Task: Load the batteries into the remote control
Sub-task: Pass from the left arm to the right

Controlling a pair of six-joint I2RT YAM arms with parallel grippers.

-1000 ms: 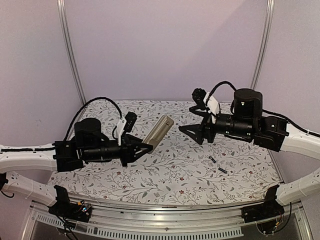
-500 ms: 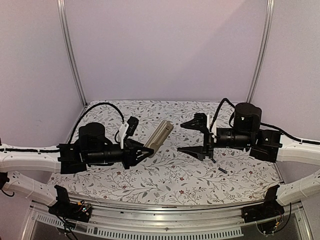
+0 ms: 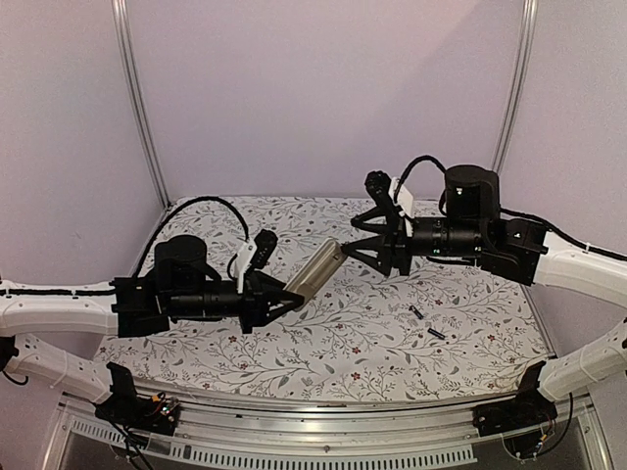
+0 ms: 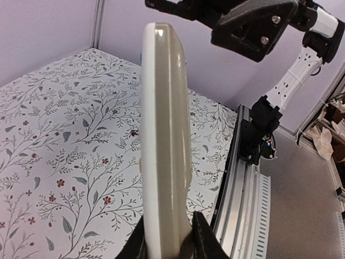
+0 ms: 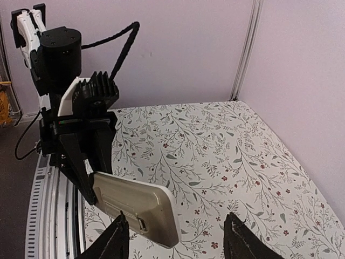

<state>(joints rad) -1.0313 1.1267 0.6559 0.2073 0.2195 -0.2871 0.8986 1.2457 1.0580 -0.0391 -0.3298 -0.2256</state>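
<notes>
The remote control (image 3: pixel 315 270) is held in the air at one end by my left gripper (image 3: pixel 286 294), which is shut on it. It slants up to the right. In the left wrist view the remote control (image 4: pixel 164 135) shows edge-on between the left gripper's (image 4: pixel 170 237) fingers. In the right wrist view its grey-tan underside (image 5: pixel 137 205), with a small latch, faces the camera. My right gripper (image 3: pixel 361 239) is open, just right of the remote's free end. That end lies ahead of the right gripper (image 5: pixel 176 229), nearer its left finger, untouched. Two batteries (image 3: pixel 416 313) (image 3: pixel 436 334) lie on the table.
The floral tablecloth (image 3: pixel 323 338) covers the table. A metal rail (image 3: pixel 323 431) runs along the near edge. Upright metal posts (image 3: pixel 137 98) (image 3: pixel 514 88) stand at the back corners before purple walls. The left arm's wrist body (image 5: pixel 81 124) fills the left of the right wrist view.
My right gripper has moved left to the remote's free end, and its jaws have narrowed. The left gripper keeps its grip, shifted slightly.
</notes>
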